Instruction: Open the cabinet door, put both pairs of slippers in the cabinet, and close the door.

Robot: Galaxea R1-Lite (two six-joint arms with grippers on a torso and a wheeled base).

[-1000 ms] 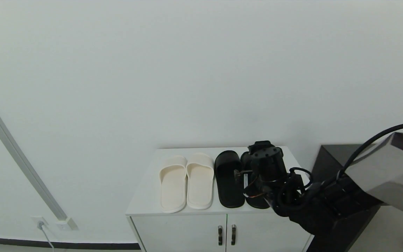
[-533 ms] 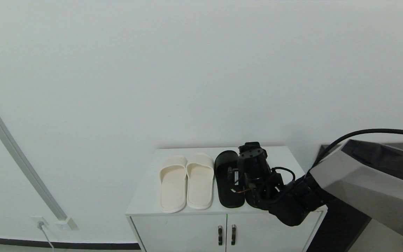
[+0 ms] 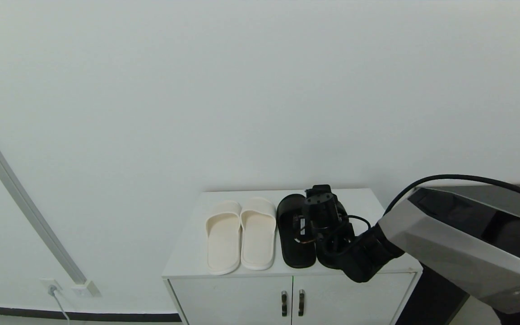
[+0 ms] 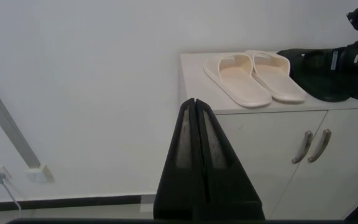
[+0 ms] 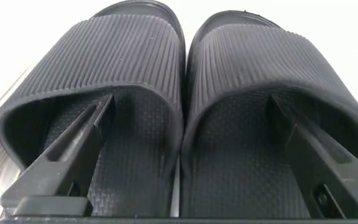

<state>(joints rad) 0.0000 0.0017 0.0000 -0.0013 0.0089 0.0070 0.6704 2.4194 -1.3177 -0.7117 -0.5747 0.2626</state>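
My right gripper [image 5: 190, 106] has advanced, open, one finger inside each of the black slippers [image 5: 135, 56]; pinching them together seems next.

Right claw [image 3: 309, 229] is over the black slippers [image 3: 292, 253] on the cabinet [image 3: 188, 258].

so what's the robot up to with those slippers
The right gripper is open over the black slippers on top of the cabinet, with one finger reaching into each slipper, likely to pinch the pair together. The white slippers lie beside them, untouched. The left gripper is shut, off to the left of the cabinet. Both cabinet doors are shut, so nothing is inside yet.
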